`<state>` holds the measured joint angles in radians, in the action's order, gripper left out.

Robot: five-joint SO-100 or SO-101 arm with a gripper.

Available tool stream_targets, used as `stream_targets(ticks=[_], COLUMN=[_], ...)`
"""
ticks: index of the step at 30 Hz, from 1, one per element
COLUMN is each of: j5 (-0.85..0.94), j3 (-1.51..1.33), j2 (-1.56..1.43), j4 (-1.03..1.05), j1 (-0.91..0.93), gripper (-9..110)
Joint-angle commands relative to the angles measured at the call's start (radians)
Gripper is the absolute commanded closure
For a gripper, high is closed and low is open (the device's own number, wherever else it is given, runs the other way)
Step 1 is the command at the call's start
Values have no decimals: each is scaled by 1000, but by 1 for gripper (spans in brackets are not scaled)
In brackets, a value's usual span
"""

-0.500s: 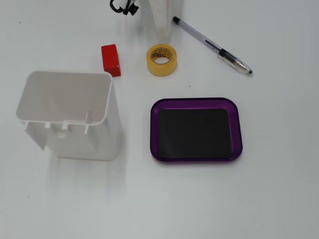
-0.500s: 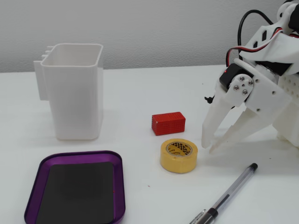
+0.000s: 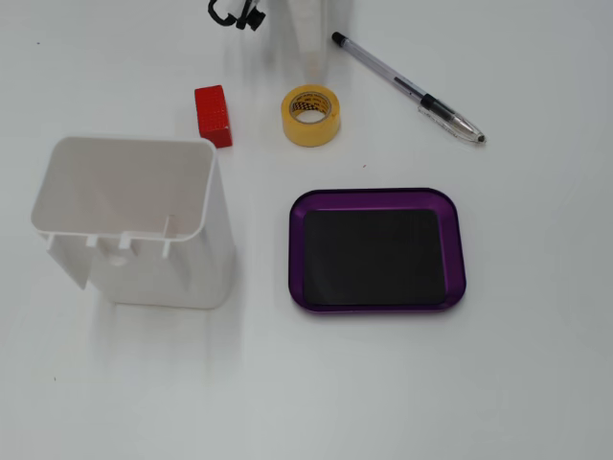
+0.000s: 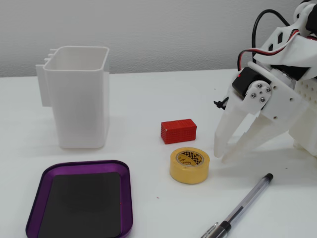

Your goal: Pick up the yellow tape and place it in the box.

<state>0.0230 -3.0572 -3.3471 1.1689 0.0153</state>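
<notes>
White desk (image 4: 148, 99), plain wall behind: yellow tape (image 4: 189, 165) lies flat near the red block (image 4: 178, 131), well apart from the empty box (image 4: 126, 198); claw (image 4: 221, 154), slightly parted and empty, hangs tips-down just beside the roll, presumably lining up a grasp.

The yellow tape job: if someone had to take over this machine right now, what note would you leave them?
Gripper: empty, fingers slightly apart, tips low near the table just right of the yellow tape in the fixed view from the side, not touching it.
Yellow tape: lying flat on the table, next to the red block, not yet gripped.
Box: the white container, empty, at the back left in that view.
Also on the table: purple tray and pen, not part of the job.
Done: only the approach.
Left: grip the tape, lift it, carry it to the box, let go.
</notes>
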Motion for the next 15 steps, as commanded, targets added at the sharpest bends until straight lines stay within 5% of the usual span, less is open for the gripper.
stream_targets(ticks=[1,10,15], j5=[106,279,288], j3=[9,212,403], j2=[-86,-71,184], j4=[-17,-37,25], j1=[6,156,160], gripper=[102,101,93])
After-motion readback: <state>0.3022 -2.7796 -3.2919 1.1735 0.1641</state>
